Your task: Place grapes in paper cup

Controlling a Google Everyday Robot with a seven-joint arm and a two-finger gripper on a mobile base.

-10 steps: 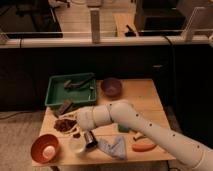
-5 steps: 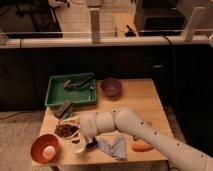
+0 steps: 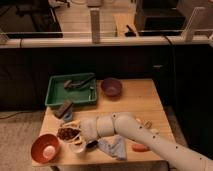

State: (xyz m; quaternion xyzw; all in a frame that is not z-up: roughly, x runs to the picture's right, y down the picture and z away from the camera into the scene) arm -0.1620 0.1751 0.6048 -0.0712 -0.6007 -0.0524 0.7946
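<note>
The grapes [image 3: 66, 133], a small dark red-purple bunch, are held in my gripper above the wooden table [image 3: 135, 107] near its front left. The white paper cup [image 3: 77, 146] stands upright just right of and in front of them, partly covered by the gripper. My gripper [image 3: 74, 132] reaches in from the right well above the table, right at the grapes' right side and over the cup's rim. The white arm [image 3: 125, 127] stretches off to the lower right.
An orange bowl [image 3: 39, 150] holding a white ball sits at the front left corner. A small black object [image 3: 92, 145], a blue cloth [image 3: 114, 147] and an orange item [image 3: 140, 147] lie along the front. A green tray [image 3: 56, 98], a grey block [image 3: 64, 108] and a purple bowl [image 3: 111, 87] sit behind.
The gripper has moved down a little with the grapes. The cup and the bowls have stayed in place.
</note>
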